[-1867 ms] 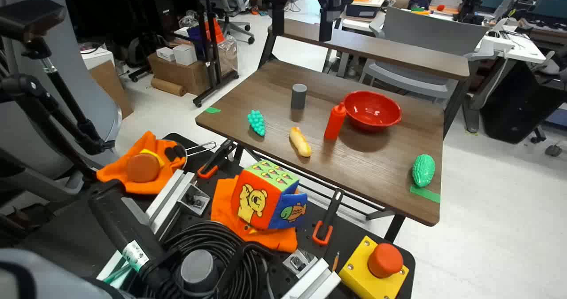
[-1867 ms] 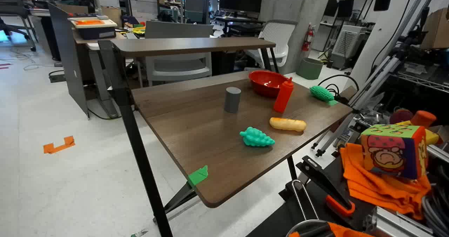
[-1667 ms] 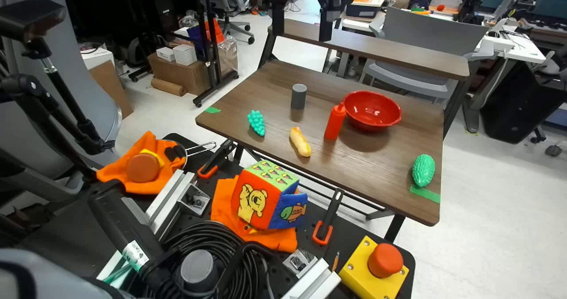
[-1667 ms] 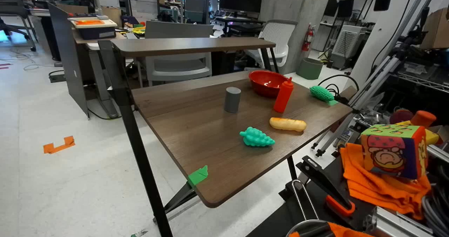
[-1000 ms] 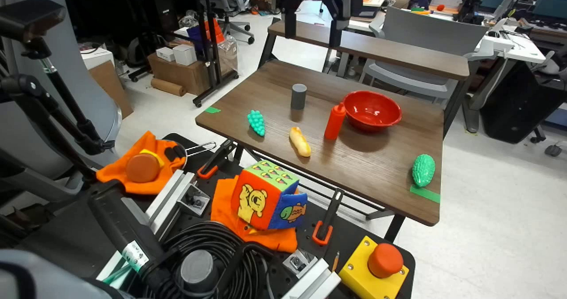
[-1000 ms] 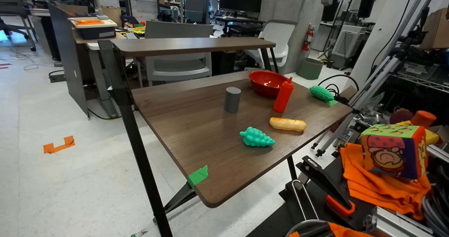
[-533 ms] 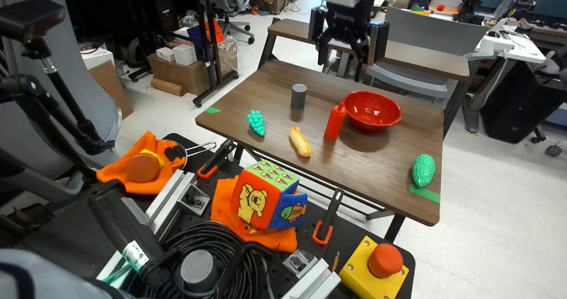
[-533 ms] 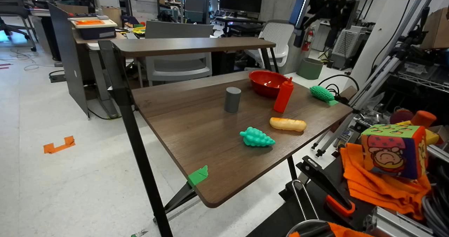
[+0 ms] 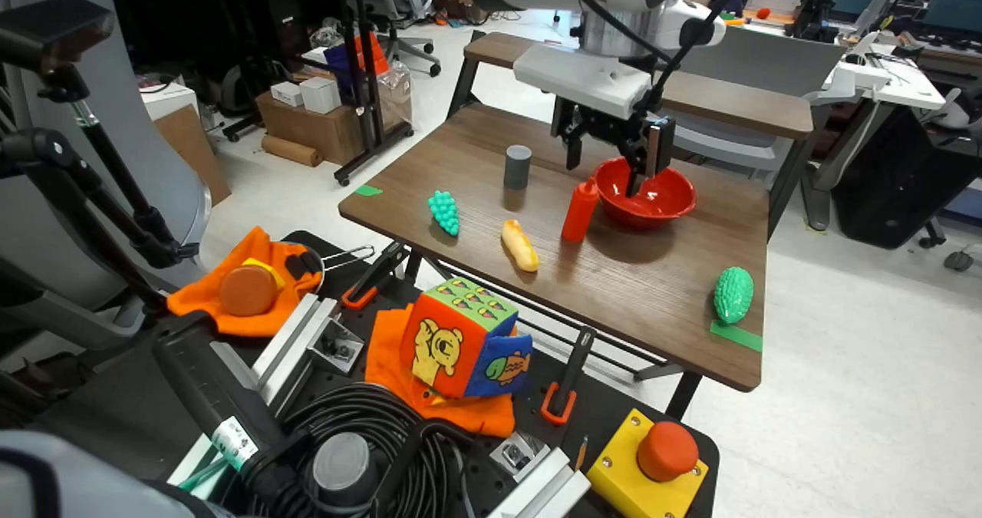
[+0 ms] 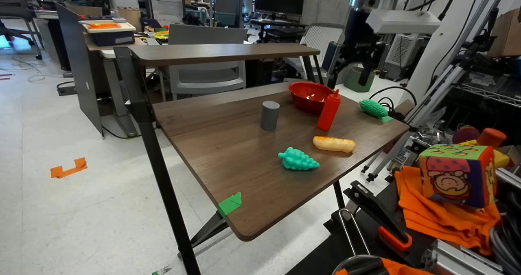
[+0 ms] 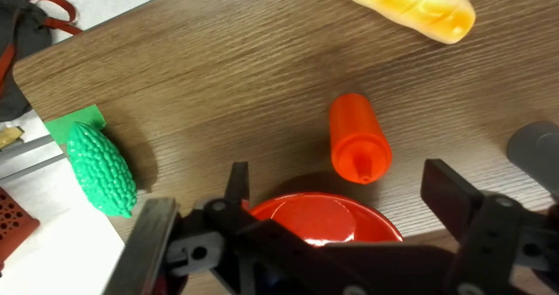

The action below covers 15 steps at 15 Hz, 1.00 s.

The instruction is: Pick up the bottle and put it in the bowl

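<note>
The red-orange bottle (image 9: 580, 212) stands upright on the brown table, close beside the bowl; it also shows in an exterior view (image 10: 329, 113) and in the wrist view (image 11: 356, 131). The round red bowl (image 9: 673, 197) sits just behind it; it also shows in an exterior view (image 10: 304, 99). In the wrist view the bowl (image 11: 314, 218) is partly hidden by the gripper. My gripper (image 9: 604, 173) is open and empty, above the table over the bowl and bottle area. In the wrist view the bottle's nozzle lies between the spread fingertips of the gripper (image 11: 336, 168), touching neither.
A grey cylinder (image 9: 518, 169), a yellow-orange bread-like object (image 9: 520, 246) and teal grapes (image 9: 444, 212) stand or lie on the table (image 9: 637, 288). A green bumpy toy (image 9: 734, 295) lies near a table edge. A raised shelf (image 9: 721, 102) runs along the table's far side.
The arm has come down from the upper edge of both exterior views toward the bowl and bottle, turning on the way. The gripper stays open. The bottle, bowl and other objects have not moved.
</note>
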Motion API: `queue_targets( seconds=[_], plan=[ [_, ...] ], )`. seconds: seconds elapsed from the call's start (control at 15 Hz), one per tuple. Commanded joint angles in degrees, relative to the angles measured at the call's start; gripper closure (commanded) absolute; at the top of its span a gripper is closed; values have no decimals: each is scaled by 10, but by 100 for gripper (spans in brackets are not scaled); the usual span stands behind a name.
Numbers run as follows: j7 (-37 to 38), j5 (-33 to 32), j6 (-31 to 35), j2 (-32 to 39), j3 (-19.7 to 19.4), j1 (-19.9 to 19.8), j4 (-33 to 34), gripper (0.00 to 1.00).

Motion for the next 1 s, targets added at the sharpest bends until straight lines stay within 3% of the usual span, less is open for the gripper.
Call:
queue_targets(
  seconds=[0.0, 0.4, 0.47, 0.6, 0.93],
  plan=[
    [-38, 13, -11, 58, -11, 18, 53, 0],
    [-100, 50, -57, 118, 4, 22, 118, 1],
    [-102, 57, -77, 126, 5, 23, 130, 26],
    [-113, 69, -118, 140, 8, 24, 155, 32],
    [-128, 73, -198, 165, 11, 29, 206, 70]
  ],
)
